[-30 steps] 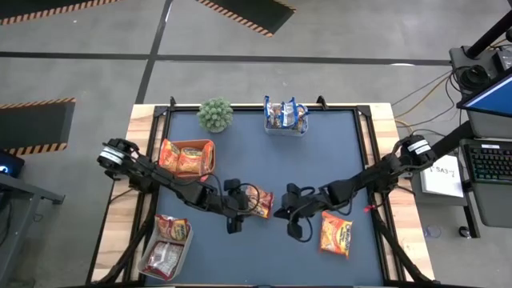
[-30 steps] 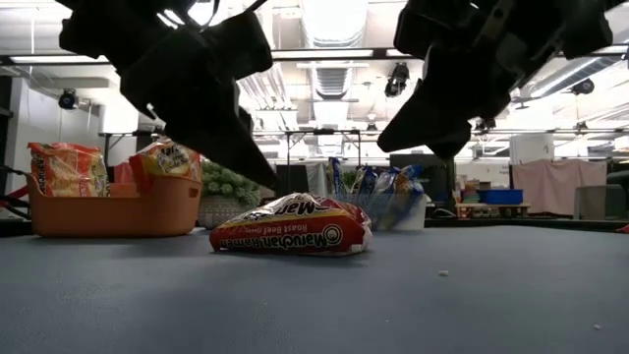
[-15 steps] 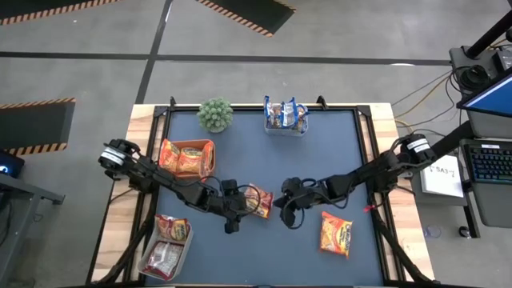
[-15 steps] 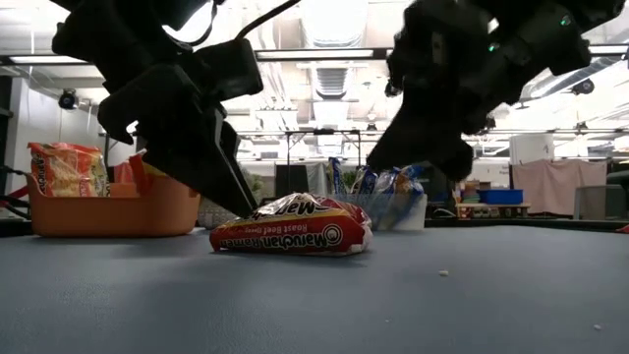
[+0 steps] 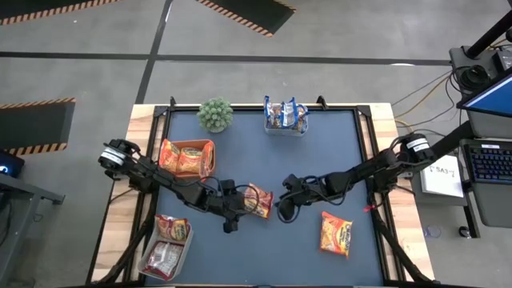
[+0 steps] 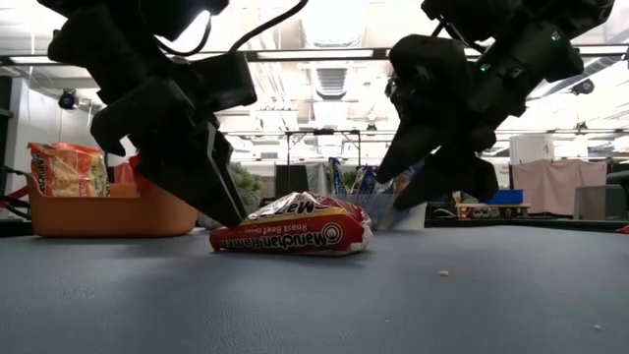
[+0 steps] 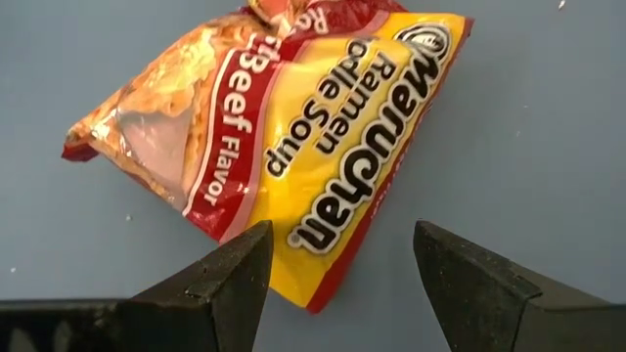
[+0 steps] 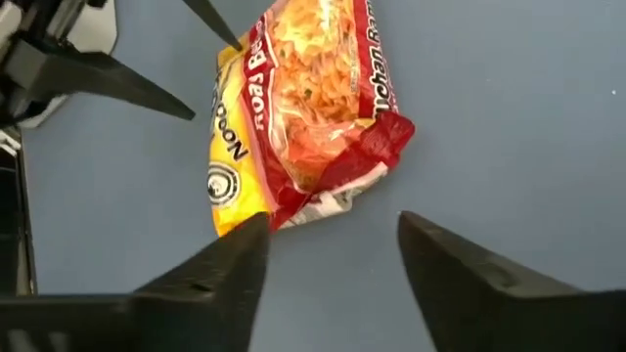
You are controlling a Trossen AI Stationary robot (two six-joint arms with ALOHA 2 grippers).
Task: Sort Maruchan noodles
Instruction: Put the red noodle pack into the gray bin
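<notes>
A red-and-yellow Maruchan noodle packet (image 5: 258, 200) lies flat on the blue table mat (image 5: 320, 152), near its middle. My left gripper (image 7: 339, 240) is open and low over the packet's left end, with the yellow corner (image 7: 315, 286) between its two fingers. My right gripper (image 8: 333, 223) is open too. It hangs just above the mat at the packet's right end (image 8: 337, 191) and touches nothing. A second loose packet (image 5: 336, 234) lies flat on the mat toward the near right. My left gripper's fingers come slanting down from the table's left and stand on either side of the packet's yellow corner (image 7: 315, 286). One fingertip (image 6: 232, 214) is right at the packet's left end. Whether it touches, I cannot tell. The packet lies flat on the mat.
An orange tray (image 5: 210, 148) with orange packets stands at the left. A clear tub (image 5: 286, 128) of blue packets is at the far edge, beside a small plant (image 5: 215, 114). Another clear tub (image 5: 146, 262) with red packets sits at the near left corner.
My right gripper has come down and gone toward the table's far edge, up to the packet's right end, and it has opened. My left gripper has sunk lower over the packet's left end. The packet has stayed where it was.
</notes>
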